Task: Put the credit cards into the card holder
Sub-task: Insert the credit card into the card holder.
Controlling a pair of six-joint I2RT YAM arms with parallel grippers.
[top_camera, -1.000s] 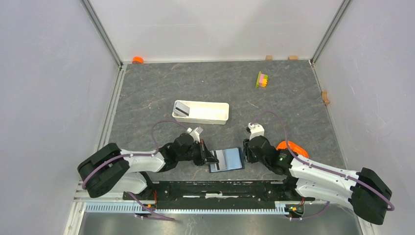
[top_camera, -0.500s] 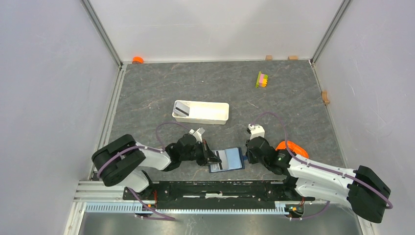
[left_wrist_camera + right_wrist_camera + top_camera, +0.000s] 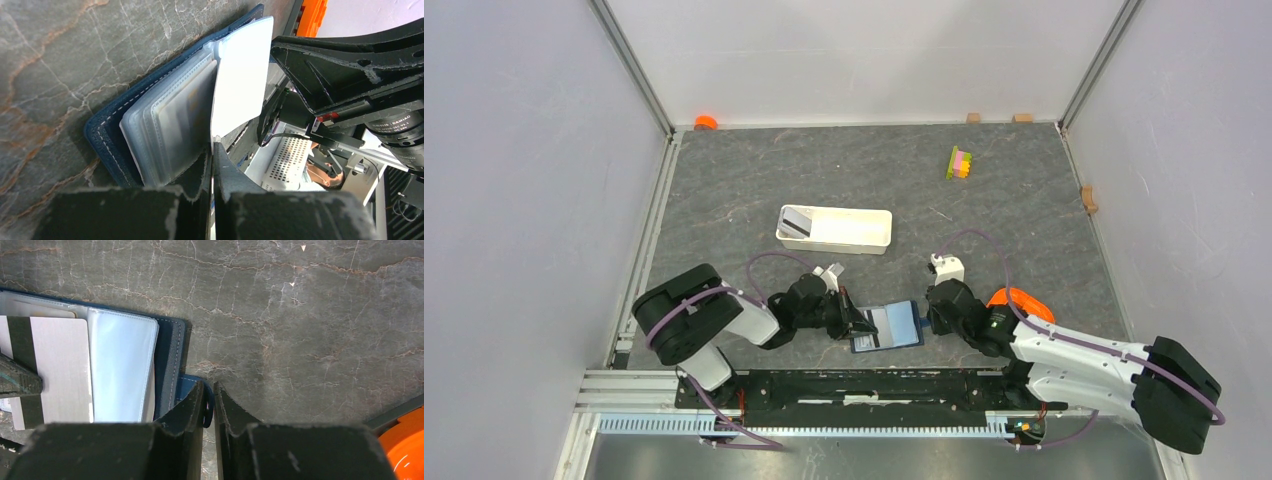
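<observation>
Where the two arms meet at the near edge of the veined, grey stone-look table [image 3: 844, 170], the card holder [image 3: 902, 328] lies open and flat. It is a navy, roughly square wallet with pale stitching along its rim and a fan of cloudy clear plastic sleeves [image 3: 170, 125] inside. The left gripper [image 3: 213, 150] is pinched tight on one edge of a thin, smooth credit card [image 3: 242, 75] held over the sleeves. Seen from the right wrist, the same card has a matt silvery face crossed by one dark stripe; whether its far edge sits in a pocket cannot be made out. The right gripper [image 3: 209, 400] is clamped on a small navy tab [image 3: 189, 382] jutting from the holder's right side, its dark fingers all but touching. Farther back sits a long white rectangular tray [image 3: 854, 228] with a second card [image 3: 797, 222] lying at its left end. Well beyond it, toward the back right, stands a small yellow-pink-green block stack [image 3: 960, 162].
</observation>
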